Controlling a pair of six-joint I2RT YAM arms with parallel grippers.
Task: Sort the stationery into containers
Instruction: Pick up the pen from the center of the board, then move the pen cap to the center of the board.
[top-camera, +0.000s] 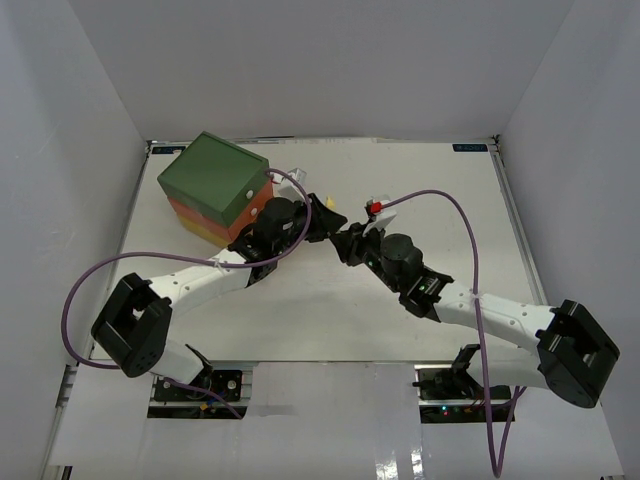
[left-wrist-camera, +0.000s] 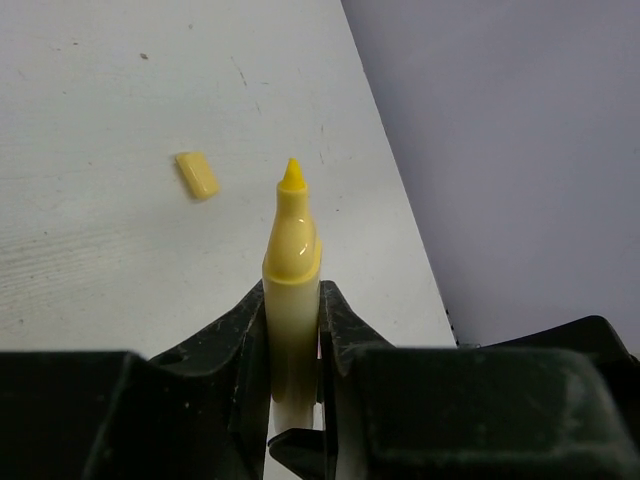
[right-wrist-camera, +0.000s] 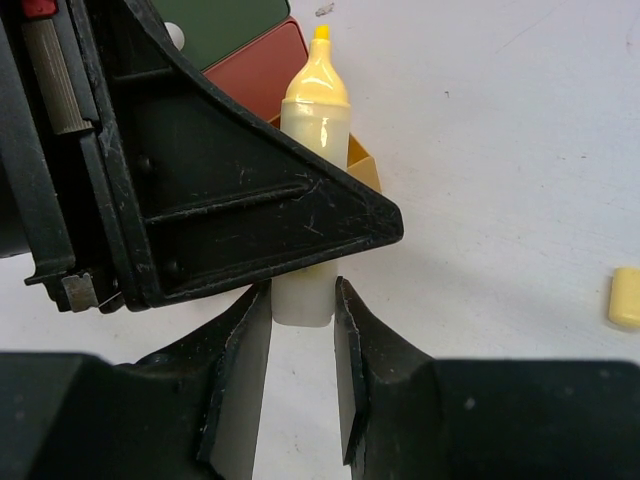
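Two hands (left-wrist-camera: 292, 305) (right-wrist-camera: 303, 300) pinch one yellow marker (left-wrist-camera: 290, 235); one cap (left-wrist-camera: 197, 174) lies apart.

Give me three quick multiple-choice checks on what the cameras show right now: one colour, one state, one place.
1. The top layer of the chest is: A yellow; B green; C blue.
2. The left gripper is: A shut on the yellow marker; B open and empty; C shut on a pink pen.
3. The loose yellow cap lies: A on the marker's tip; B on top of the chest; C on the table, apart from the marker.

Answers:
1. B, since the top view shows a green upper layer.
2. A, since the left wrist view shows the jaws pressed against both sides of the marker.
3. C, since the cap lies alone on the white surface and the marker's tip is bare.
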